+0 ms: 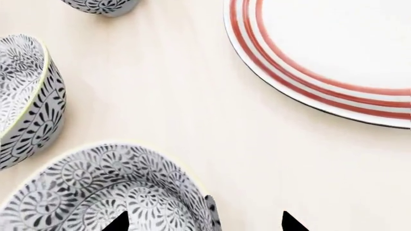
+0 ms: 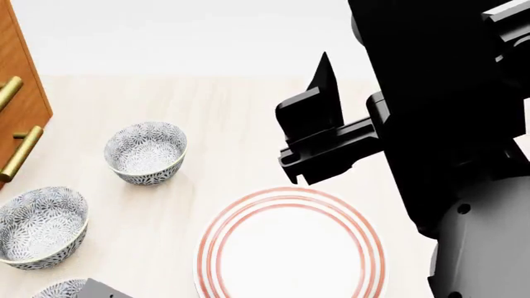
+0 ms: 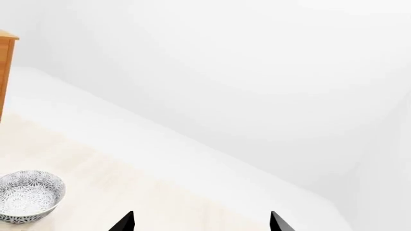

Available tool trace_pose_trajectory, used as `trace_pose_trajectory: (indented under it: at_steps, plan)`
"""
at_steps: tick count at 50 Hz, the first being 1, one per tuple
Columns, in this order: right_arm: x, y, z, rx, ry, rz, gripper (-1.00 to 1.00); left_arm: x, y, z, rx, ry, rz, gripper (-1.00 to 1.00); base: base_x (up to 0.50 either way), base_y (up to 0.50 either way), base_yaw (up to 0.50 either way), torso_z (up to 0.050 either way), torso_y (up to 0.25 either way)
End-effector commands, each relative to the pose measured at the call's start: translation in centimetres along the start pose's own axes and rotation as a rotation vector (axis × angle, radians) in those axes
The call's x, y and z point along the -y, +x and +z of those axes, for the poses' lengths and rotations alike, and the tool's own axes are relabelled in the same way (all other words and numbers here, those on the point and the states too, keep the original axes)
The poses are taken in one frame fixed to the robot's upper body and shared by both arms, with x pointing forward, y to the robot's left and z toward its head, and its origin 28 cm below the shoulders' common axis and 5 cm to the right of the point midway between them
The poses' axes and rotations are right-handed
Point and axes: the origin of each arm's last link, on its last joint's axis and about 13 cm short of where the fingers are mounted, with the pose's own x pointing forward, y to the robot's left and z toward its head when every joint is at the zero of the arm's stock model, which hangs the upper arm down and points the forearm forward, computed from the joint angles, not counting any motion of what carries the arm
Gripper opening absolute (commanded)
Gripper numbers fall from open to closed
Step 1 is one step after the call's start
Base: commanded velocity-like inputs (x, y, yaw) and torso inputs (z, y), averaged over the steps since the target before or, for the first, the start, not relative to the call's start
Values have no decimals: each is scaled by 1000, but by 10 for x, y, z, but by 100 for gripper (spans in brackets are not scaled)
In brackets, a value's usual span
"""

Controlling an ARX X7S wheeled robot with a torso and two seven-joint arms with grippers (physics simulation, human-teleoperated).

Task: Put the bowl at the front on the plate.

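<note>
a pale wood-grain worktop is seen against a plain white wall, with an orange-brown cabinet and its brass handles at the head view's left edge. three patterned bowls are lined up along the left; the bowl at the front is cut off at the head view's bottom edge, with the plate just beside it, apart and bare. the left claw is held apart over the bowl's right rim, one tip inside and one outside the wall, nothing yet clamped. the right claw is raised well clear, tips apart, nothing held. the bowl is judged stiff, glazed, slippery and breakable, fairly light; a pinch across the rim wall is judged the best hold. no brand, label or writing can be read.
</note>
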Motion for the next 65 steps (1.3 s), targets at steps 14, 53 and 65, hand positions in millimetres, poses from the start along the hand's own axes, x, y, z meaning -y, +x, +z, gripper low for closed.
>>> trace_pose_trajectory:
  at_steps: [14,53,65]
  plan:
    - [1,2,0,4,1,2,100,1,6,-9,-49,12,19,100,0,0,0,0,0]
    - [1,0,-2,9,4,-6,100,2,14,-21,-118,18,25,100,0,0,0,-1,0]
    - [2,-2,-2,10,7,-14,100,1,16,-23,-120,16,-6,-100,0,0,0,-3,0]
